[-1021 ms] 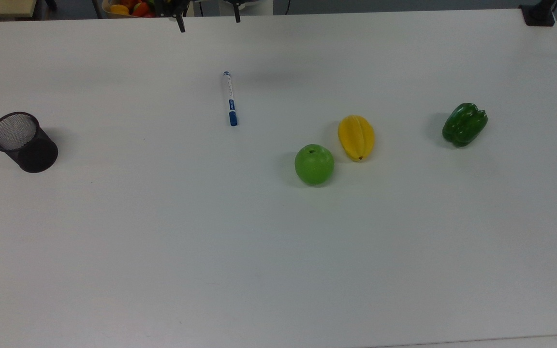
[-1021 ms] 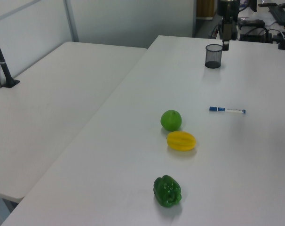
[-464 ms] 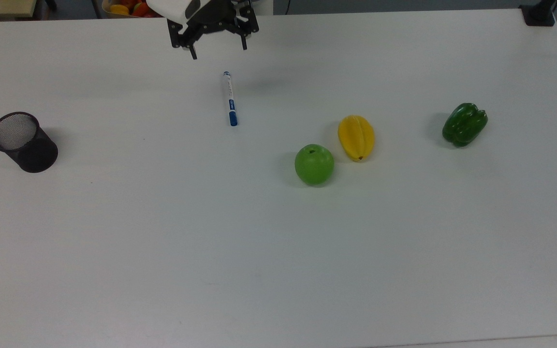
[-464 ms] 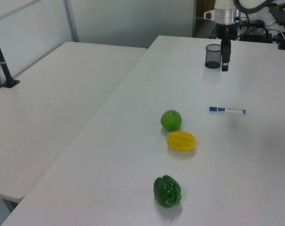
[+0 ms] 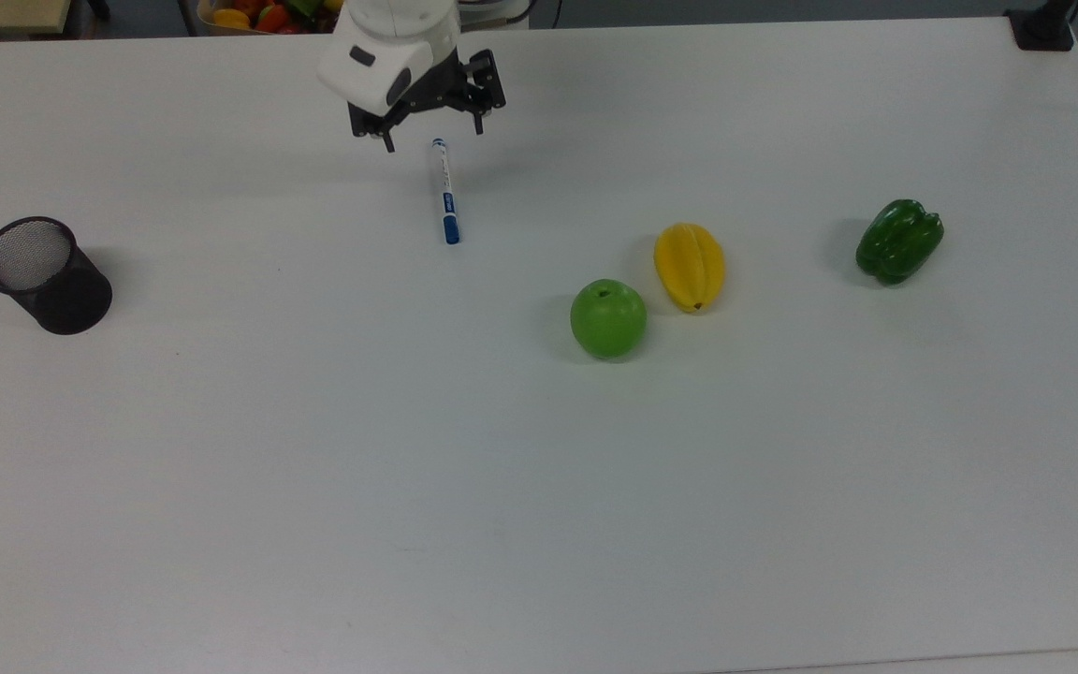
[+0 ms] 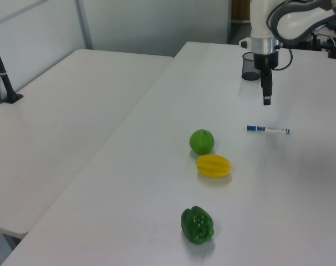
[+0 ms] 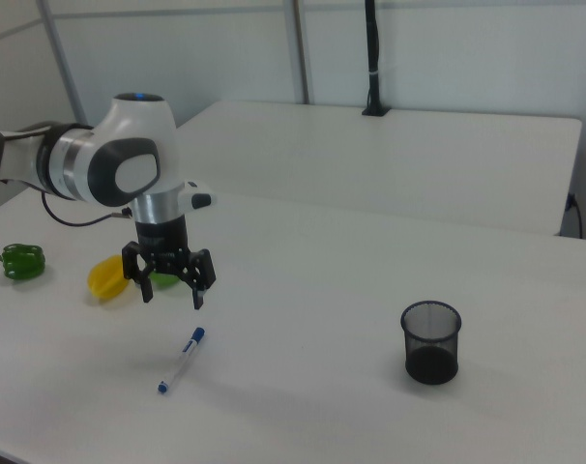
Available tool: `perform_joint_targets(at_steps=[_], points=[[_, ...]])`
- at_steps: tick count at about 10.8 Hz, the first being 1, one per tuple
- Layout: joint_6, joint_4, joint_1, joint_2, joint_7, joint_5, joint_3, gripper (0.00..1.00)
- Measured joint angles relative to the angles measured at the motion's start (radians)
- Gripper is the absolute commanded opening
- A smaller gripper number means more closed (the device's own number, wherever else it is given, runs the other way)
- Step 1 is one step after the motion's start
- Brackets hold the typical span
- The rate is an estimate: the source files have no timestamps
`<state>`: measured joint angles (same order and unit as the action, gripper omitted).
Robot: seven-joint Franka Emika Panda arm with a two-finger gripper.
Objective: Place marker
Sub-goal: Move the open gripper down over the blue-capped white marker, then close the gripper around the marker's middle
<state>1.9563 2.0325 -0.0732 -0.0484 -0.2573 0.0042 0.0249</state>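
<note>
The marker lies flat on the white table, untouched; its blue cap points toward the top view's bottom, its small blue end toward the arm. The gripper hangs above the small-end tip of the marker, fingers spread wide and holding nothing. In the right view the gripper sits clearly above the table, with the marker below it and nearer the camera.

Step in hand, by judgement: approach for the pick.

1. Shift the gripper along the marker's length toward the blue label band — a grasp at mid-body should balance better than one at the tip.
2. Keep the finger line square across the barrel. In the top view, one finger should pass on each side of the marker.
3. Descend straight down until the fingertips straddle the barrel just clear of the table, then close.
4. Lift vertically before travelling.

The black mesh cup stands well apart, toward the top view's left — probably the destination. The green apple, the yellow starfruit and the green pepper lie on the other side, away from that path.
</note>
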Motion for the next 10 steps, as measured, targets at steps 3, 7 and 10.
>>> perform_joint_targets(at_steps=[3,7,10], points=[[0.123,0.07,0.0,-0.033,0.006,-0.006,0.0,1.0],[0.337,0.188,-0.012,-0.04,0.058,-0.006,0.0,0.87],[0.378,0.204,-0.024,-0.055,0.069,-0.006,0.0,0.67]])
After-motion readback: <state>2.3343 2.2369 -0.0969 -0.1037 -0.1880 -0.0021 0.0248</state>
